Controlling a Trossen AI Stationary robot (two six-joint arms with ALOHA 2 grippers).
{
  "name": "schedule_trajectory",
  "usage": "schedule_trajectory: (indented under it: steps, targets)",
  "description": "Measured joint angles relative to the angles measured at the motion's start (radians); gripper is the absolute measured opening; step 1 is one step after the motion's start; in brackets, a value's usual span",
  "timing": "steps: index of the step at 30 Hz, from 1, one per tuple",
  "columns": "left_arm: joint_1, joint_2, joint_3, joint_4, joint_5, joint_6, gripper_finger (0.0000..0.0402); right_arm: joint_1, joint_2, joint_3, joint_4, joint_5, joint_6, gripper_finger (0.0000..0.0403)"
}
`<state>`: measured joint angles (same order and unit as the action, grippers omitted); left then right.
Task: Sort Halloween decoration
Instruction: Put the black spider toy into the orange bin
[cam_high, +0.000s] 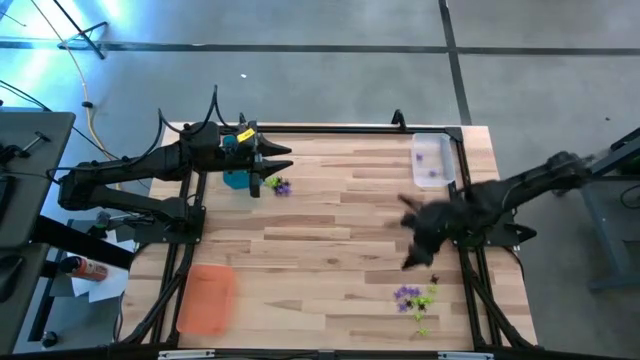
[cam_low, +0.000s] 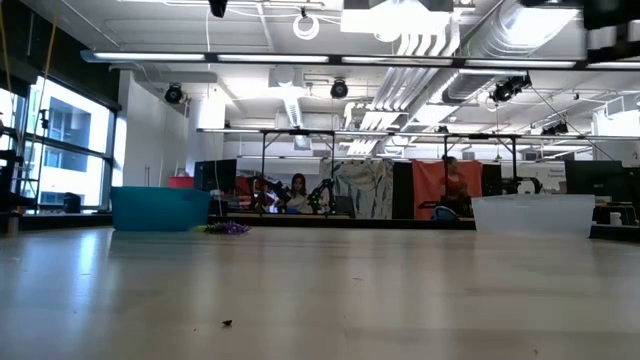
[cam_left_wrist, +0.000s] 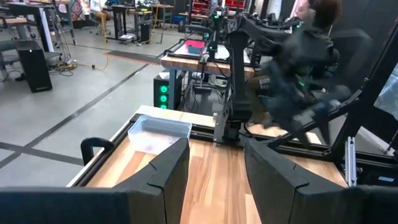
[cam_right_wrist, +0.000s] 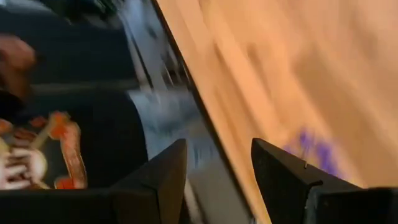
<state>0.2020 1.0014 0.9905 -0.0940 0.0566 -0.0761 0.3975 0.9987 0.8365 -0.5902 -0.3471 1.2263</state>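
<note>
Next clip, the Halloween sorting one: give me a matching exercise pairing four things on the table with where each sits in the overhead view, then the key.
Things:
1. teal tray
2. clear tray
3. orange tray
4. largest pile of purple and green trinkets

Places:
A. near edge, on the left arm's side
B. far edge, on the right arm's side
C. near edge, on the right arm's side, loose on the wood
D. far side, under the left gripper

Pairs: 1-D, 2-B, 3-A, 4-C
</note>
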Motion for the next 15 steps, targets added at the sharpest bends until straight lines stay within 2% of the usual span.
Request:
schedule_trajectory:
  steps: [4,7,11,15]
  targets:
    - [0.000,0.000,0.000,0.000,0.000,0.000,0.0140,0.162,0.113,0.000,-0.010,-0.067,0.193,0.0177]
    - [0.000,0.000,0.000,0.000,0.000,0.000,0.0140,0.255,0.202,0.000,-0.105,-0.101,0.319,0.0177]
    - [0.000,0.000,0.000,0.000,0.000,0.000,0.0140,0.333,0.298,0.000,-0.229,-0.067,0.424,0.0177]
    - [0.000,0.000,0.000,0.001,0.000,0.000,0.0140,0.340,0.344,-0.010,-0.311,-0.001,0.444,0.0177]
